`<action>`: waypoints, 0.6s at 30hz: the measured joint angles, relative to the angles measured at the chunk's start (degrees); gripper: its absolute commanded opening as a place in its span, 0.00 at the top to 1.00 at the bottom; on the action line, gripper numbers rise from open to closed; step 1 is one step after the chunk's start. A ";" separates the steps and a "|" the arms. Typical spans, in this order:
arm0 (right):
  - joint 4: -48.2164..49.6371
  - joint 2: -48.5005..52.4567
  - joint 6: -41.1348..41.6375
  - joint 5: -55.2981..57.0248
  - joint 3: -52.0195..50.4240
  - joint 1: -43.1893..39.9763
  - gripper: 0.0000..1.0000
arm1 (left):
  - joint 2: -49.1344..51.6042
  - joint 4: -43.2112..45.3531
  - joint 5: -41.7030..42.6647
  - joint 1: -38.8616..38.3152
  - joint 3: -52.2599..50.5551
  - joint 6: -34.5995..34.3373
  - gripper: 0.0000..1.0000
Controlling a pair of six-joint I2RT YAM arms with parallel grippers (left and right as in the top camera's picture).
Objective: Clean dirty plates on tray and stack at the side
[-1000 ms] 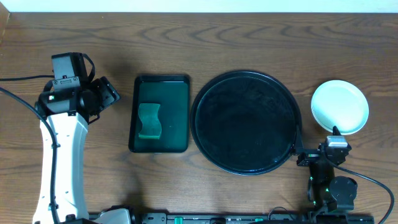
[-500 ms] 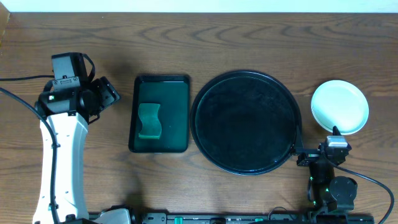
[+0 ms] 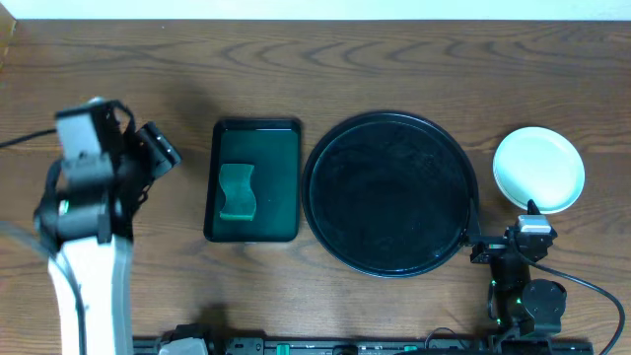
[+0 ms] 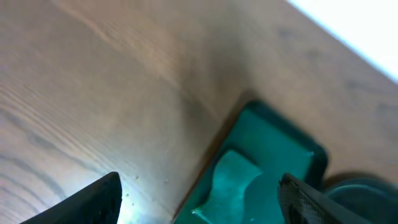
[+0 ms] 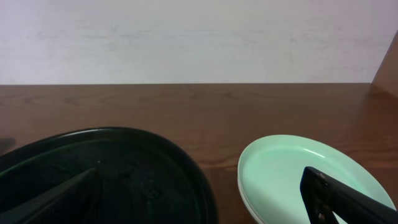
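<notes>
The round black tray [image 3: 387,192] lies right of centre with nothing on it. The plates [image 3: 538,169] sit stacked on the table to its right, pale mint and white; in the right wrist view the plates [image 5: 292,168] show at least two rims. My right gripper [image 3: 505,225] hangs still above the table at the front right, open and empty. In its own view the right gripper [image 5: 199,208] has one finger over the tray [image 5: 112,168] and the other over the stack. My left gripper [image 3: 160,148] hangs open and empty left of the green tray.
A rectangular dark green tray [image 3: 252,180] holds a green sponge [image 3: 237,190] left of the black tray. In the left wrist view the sponge [image 4: 233,177] and green tray [image 4: 280,149] lie ahead of the open left gripper [image 4: 199,208]. Bare wood surrounds it.
My left arm has swung left and looks blurred with motion, its gripper drawing slightly away from the green tray. The right arm, plates and trays have not moved.
</notes>
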 measured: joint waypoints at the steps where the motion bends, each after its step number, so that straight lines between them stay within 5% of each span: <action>1: 0.00 0.00 0.00 -0.07 0.00 0.00 0.01 | -1.86 0.00 -0.02 0.00 0.00 0.00 0.20; 18: 0.00 0.00 0.00 -0.26 0.00 0.00 0.01 | -24.87 -0.04 -0.02 0.00 0.02 0.00 0.20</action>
